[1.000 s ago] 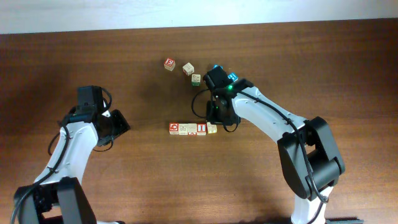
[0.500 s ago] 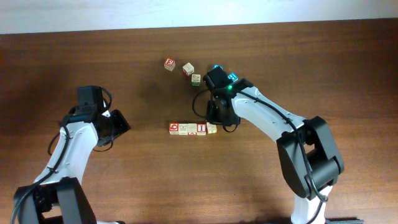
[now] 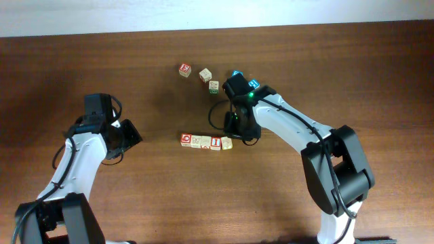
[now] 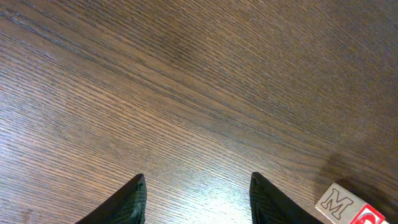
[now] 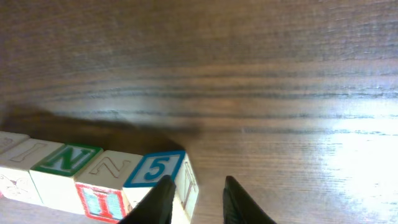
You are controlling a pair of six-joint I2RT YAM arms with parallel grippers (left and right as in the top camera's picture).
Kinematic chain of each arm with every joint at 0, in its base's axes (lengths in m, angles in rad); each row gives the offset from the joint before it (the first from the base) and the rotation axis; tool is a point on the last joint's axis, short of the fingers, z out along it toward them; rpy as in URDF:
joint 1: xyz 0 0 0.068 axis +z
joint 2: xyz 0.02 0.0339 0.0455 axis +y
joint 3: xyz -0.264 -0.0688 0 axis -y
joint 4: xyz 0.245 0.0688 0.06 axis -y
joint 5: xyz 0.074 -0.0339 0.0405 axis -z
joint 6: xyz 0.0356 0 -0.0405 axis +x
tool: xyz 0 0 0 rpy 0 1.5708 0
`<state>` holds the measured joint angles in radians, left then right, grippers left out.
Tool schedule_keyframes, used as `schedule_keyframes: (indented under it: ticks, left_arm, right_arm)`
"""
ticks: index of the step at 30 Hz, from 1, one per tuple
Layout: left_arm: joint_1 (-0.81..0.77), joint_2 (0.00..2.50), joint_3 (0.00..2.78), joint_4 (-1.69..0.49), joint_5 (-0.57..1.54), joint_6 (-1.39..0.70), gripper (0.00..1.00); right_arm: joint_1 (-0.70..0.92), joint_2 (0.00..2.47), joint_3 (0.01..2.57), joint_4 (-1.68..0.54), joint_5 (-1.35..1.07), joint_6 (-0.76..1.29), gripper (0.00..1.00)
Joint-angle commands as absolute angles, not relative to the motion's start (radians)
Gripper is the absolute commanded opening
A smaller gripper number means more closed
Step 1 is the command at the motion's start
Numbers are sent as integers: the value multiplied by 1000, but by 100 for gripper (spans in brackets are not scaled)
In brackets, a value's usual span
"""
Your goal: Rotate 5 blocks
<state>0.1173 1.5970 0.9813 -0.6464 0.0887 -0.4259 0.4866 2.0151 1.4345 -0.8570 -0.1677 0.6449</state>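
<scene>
**Block row mid-surface, right end effector at its right end**

A row of blocks (image 3: 205, 141) lies end to end, each touching the next, near the middle of the brown wooden surface (image 3: 339, 61). From above the cubes are pale wood. A red-faced block (image 3: 186, 139) sits at the left end, followed by two beige ones, one with a red I, and another beige one beside the right arm.

The right wrist view shows printed faces: a green N block (image 5: 65, 163), a Z, and a blue 5 block (image 5: 155, 169) at the row's end. The right end effector (image 5: 198, 180) is released, its fingers slightly parted. One finger touches the end of the blue 5 block, and bare wood shows in the gap.

Five loose blocks (image 3: 205, 74) sit farther off, well apart from the row. The left end effector (image 4: 198, 177) hangs released over bare wood to the left of the row, with an M-printed block (image 4: 339, 202) just to its right.
</scene>
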Motion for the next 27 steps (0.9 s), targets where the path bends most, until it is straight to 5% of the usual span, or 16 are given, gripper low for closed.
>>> schedule_keyframes:
  ticks: [1,8,27]
  left_arm:
    - [120,1603,975,-649,84,-409,50]
    - [80,1603,975,-659,119,-327,42]
    - [65,1603,975,-654,116,-327,45]
  right_arm:
    - [453,2043,1428,-892,-181,667,29]
    - [434,2043,1423,-928,-189,667,29]
    - [516,2051,1423,-912,-234,667,24]
